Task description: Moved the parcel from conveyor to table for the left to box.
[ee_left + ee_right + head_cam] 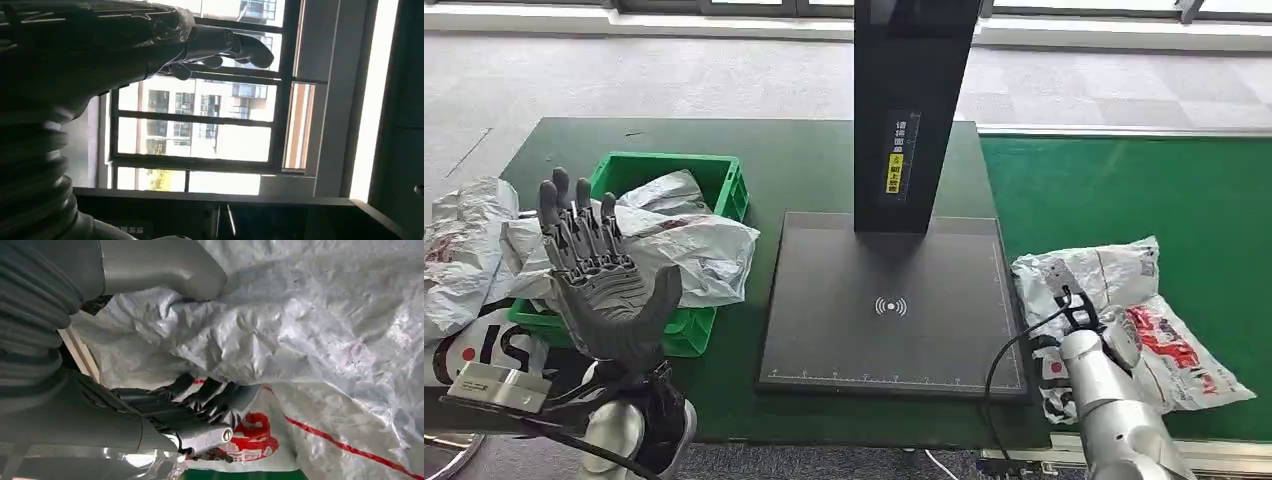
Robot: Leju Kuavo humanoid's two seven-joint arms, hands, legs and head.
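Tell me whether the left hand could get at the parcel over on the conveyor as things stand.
Probably not. The left hand is raised, open, by the green bin, and the black scanner stand and its base plate stand between it and the parcel, which the right hand is already on.

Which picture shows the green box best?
The head view: the green box sits whole on the table's left, stuffed with grey bags. The left wrist view looks at windows, and the right wrist view at a parcel, not the box.
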